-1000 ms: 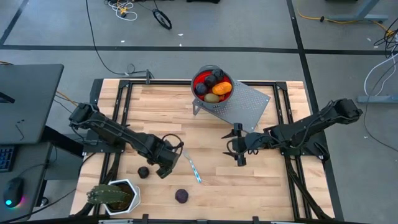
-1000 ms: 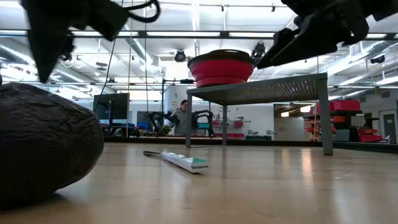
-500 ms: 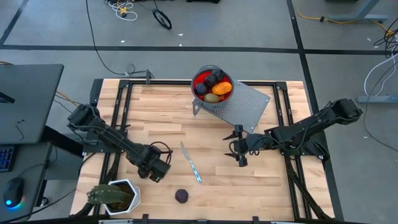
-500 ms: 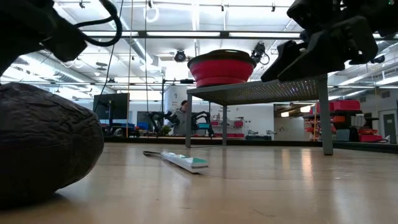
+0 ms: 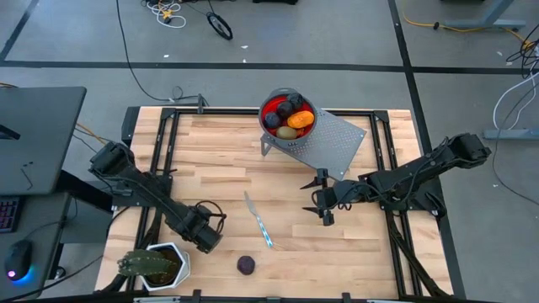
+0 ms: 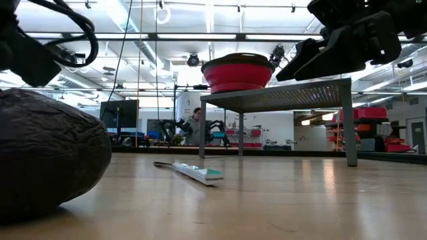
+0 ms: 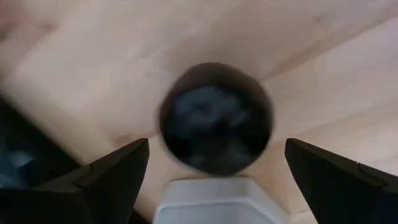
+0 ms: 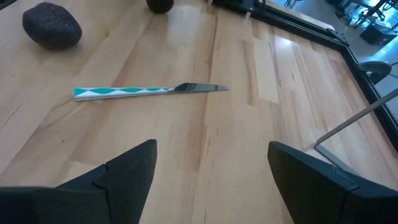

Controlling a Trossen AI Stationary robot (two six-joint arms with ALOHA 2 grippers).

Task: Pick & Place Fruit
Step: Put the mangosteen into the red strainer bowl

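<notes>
A small dark round fruit [image 7: 214, 124] lies on the wooden table, and my left gripper [image 7: 216, 146] hangs open over it, pointing down, one finger on each side and not touching it. In the high view this gripper [image 5: 204, 234] hides that fruit. A dark purple fruit [image 5: 245, 265] rests on the table near the front edge and fills the low view's left [image 6: 47, 153]. Several orange, dark and olive fruits lie in a red bowl [image 5: 287, 114]. My right gripper [image 5: 324, 204] hovers open at mid-table.
The bowl stands on a perforated metal stand [image 5: 333, 139] at the far middle. A silver-and-teal knife [image 5: 258, 220] lies between the arms. A spiky plant in a white pot [image 5: 156, 265] stands at the near left corner, close to my left gripper.
My left gripper has moved toward the table's near left, descending and rolling about its own axis, and now stands over the small dark fruit. It has stayed open. My right arm has kept still.
</notes>
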